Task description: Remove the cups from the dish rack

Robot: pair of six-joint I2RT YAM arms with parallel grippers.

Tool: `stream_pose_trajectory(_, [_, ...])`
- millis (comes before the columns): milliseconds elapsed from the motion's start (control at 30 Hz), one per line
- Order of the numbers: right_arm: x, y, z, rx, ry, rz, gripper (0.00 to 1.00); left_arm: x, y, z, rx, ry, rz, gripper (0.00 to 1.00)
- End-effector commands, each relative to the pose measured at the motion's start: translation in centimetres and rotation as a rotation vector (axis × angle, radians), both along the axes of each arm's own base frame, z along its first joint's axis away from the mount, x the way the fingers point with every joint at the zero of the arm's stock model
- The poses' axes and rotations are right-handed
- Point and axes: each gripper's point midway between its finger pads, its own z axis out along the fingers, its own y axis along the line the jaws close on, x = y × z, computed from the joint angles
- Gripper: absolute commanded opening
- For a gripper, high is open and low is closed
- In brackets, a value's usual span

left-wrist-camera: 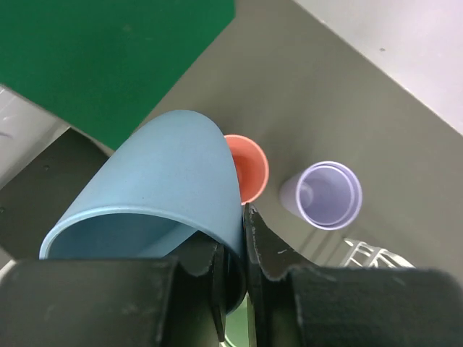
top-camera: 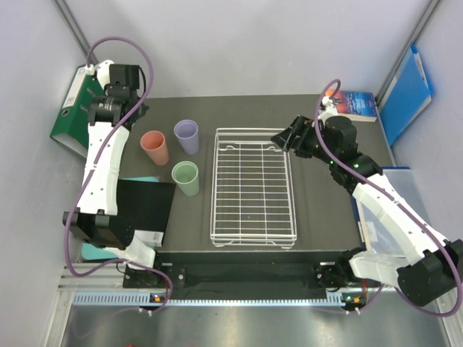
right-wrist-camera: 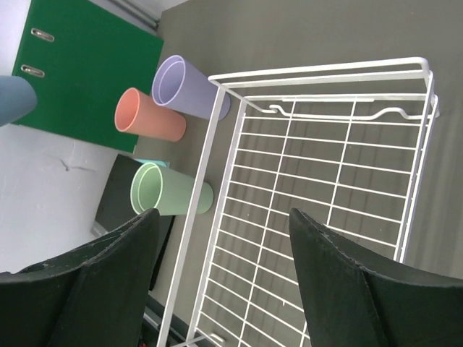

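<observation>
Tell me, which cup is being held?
The light blue plastic tumbler, gripped by the left pincer; salmon pink, lilac and mint green tumblers stand on the table.

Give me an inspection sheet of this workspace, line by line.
Surface: dark grey table mat.
Job's things: dish rack holds no cups; salmon cup, lilac cup and mint cup stand upright left of it; light blue cup is off the table.
Clutter: green binder far left, black board near left, blue book and blue folder far right.
End effectors: left end effector shut on the light blue cup's wall; right end effector open, by the rack's far right corner.
Cables: purple cable loops along each arm.
Surroundings: white walls.
</observation>
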Motion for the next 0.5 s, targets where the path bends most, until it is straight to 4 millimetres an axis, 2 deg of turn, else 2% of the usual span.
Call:
stream_pose_trajectory(0, [0.0,0.6,2.7,-0.013,-0.084,0.011,0.71,-0.1,2.6,-0.5,-0.010,0.023,0.049,0.00])
stream_pose_trajectory(200, [-0.2,0.9,2.6,-0.030,-0.088,0.019,0.71,0.2,4.6,-7.5,-0.175,0.177,0.048,0.00])
stream_pose_trajectory(400, [-0.3,0.6,2.6,-0.062,-0.107,0.006,0.71,0.7,4.8,-12.1,-0.244,0.295,0.045,0.00])
stream_pose_trajectory(467, [-0.2,0.6,2.4,-0.070,-0.105,0.006,0.72,1.2,4.4,-12.8,-0.262,0.307,0.028,0.00])
